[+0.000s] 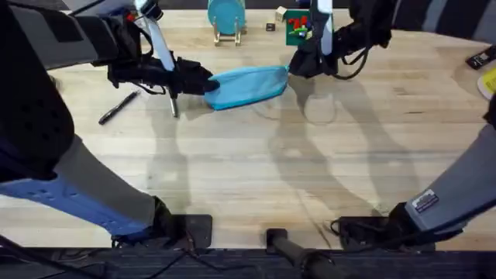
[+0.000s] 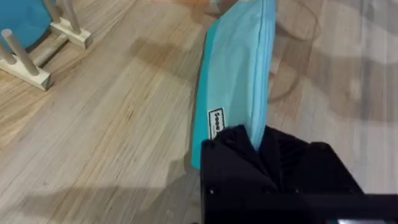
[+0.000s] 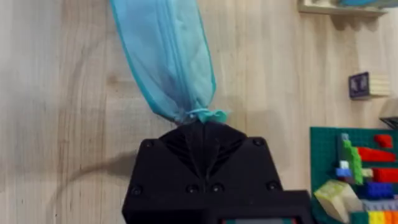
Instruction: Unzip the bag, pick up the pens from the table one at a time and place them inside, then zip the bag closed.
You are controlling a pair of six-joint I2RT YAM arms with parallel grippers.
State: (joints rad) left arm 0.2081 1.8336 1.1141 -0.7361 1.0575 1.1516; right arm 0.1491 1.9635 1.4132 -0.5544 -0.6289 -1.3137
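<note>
Bag [image 1: 246,85]: light-blue pouch held up above the table [image 1: 256,170] toward the far side, long axis running left to right, slightly tilted; held at both ends. Left gripper [image 1: 203,82] at the bag's left end; in the left wrist view the black fingers [image 2: 233,146] are pressed together on the fabric of that end, just beside a small label sewn on the bag's edge [image 2: 216,123]. Right gripper [image 1: 293,68] at the bag's right end; in the right wrist view the fingers [image 3: 199,140] close to a point, pinching the gathered tip of the bag [image 3: 168,62] where a small teal tab sticks out. Zipper line runs down the bag's middle there; whether it is open I cannot tell.

One black pen [image 1: 118,108] on the table left of the bag, well apart from it, lying at a slant; a silver-grey pen [image 1: 173,103] near the left gripper, partly under the arm.

Beyond the bag: a teal disc on a wooden stand [image 1: 226,19]; a green plate of coloured building bricks [image 1: 297,26] just behind the right gripper.
</note>
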